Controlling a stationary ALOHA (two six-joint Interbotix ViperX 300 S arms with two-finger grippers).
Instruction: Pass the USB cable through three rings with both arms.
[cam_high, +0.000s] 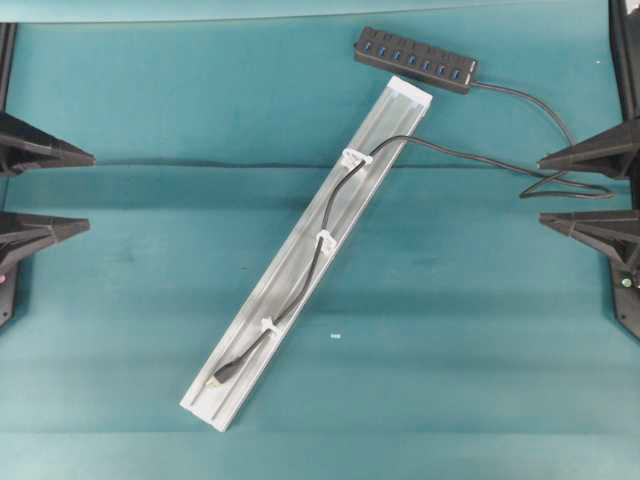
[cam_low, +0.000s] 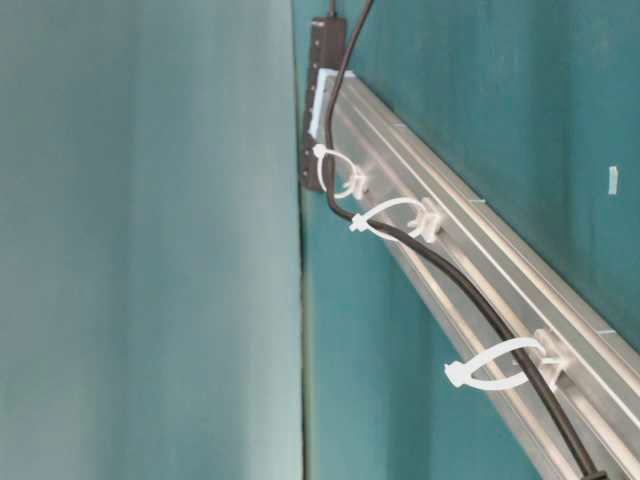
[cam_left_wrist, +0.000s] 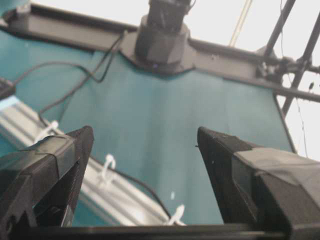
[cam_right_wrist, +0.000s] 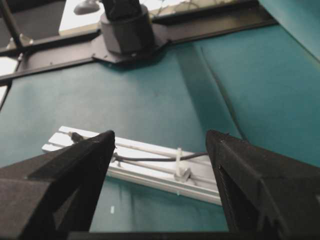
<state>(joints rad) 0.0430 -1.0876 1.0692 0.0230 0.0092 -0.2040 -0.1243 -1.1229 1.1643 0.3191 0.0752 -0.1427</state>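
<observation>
Fingers (cam_high: 88, 157) of both arms stand spread; overhead shows the hub (cam_high: 415, 59) joined to the USB cable (cam_high: 320, 258).

No text, label, brand, number or sign can be read in any of the views. The black hub (cam_high: 415, 59) shows only a row of small blue ports, without letters that can be made out. A tiny white scrap (cam_high: 336, 337) lies on the green worktop (cam_high: 150, 300), but it is too small to tell if something is printed on it.
</observation>
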